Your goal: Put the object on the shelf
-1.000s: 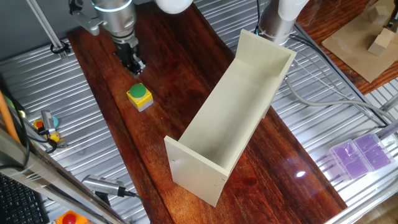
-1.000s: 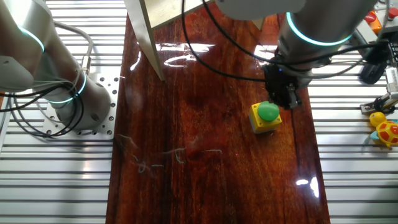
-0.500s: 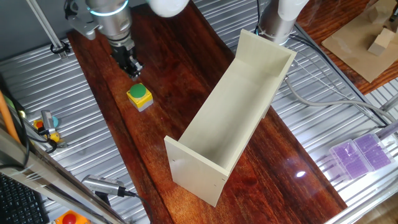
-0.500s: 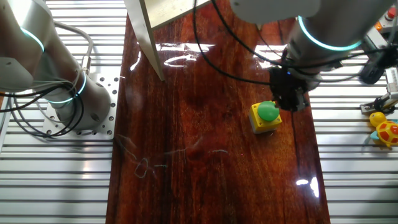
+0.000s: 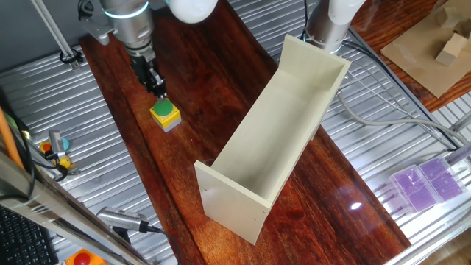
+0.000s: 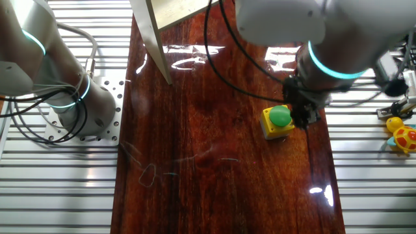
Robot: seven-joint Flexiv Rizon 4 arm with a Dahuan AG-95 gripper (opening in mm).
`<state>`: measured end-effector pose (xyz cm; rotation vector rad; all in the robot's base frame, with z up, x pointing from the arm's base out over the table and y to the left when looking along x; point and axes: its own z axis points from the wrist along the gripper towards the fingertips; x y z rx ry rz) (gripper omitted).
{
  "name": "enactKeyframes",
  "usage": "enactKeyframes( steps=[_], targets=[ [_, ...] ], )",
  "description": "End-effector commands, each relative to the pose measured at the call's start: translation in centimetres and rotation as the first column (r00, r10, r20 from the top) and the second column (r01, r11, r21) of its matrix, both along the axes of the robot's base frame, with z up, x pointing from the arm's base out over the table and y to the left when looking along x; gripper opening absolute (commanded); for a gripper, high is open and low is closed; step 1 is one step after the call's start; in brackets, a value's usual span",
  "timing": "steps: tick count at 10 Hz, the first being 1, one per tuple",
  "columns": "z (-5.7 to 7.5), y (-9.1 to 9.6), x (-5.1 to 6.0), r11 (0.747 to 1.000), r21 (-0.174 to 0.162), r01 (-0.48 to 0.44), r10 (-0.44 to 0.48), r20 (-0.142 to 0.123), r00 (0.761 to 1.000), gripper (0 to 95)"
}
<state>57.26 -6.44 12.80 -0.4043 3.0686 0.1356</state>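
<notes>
The object (image 5: 165, 115), a small yellow box with a round green button, stands on the dark wooden tabletop; it also shows in the other fixed view (image 6: 278, 121). My gripper (image 5: 156, 86) points down right next to the box, at its far left side, higher than the box. In the other fixed view the gripper (image 6: 303, 116) is at the box's right edge, and the dark fingers partly cover that edge. The jaws look a little apart and hold nothing. The shelf (image 5: 291, 118), a long cream open trough, lies diagonally to the right of the box.
The robot base (image 6: 71, 97) stands on the ribbed metal surface beside the wood. Small toys (image 6: 402, 133) lie at the table's side. Purple boxes (image 5: 427, 182) sit at the right, and wooden blocks (image 5: 450, 46) on cardboard at the back right. A shelf panel (image 6: 153, 29) stands at the far edge.
My gripper has moved down and closer to the green-button box, ending above its top edge. The box and the shelf have not moved.
</notes>
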Motion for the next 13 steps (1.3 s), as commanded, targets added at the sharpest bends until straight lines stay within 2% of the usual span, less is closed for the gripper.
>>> enactKeyframes(
  steps=[1, 3, 7, 8, 13],
  targets=[
    [0.1, 0.0, -0.3, 1.0, -0.006, 0.01, -0.01, -0.007, 1.0, 95.0],
    [0.1, 0.1, -0.3, 0.999, -0.01, 0.035, -0.035, -0.011, 0.999, 95.0],
    [-1.7, 1.1, 0.4, 0.995, -0.012, 0.098, -0.098, -0.009, 0.995, 95.0],
    [-2.5, 1.2, 0.5, 0.994, -0.021, 0.105, -0.105, -0.008, 0.994, 95.0],
    [-2.6, 1.2, 0.5, 0.995, -0.048, 0.09, -0.091, -0.011, 0.996, 95.0]
  ],
)
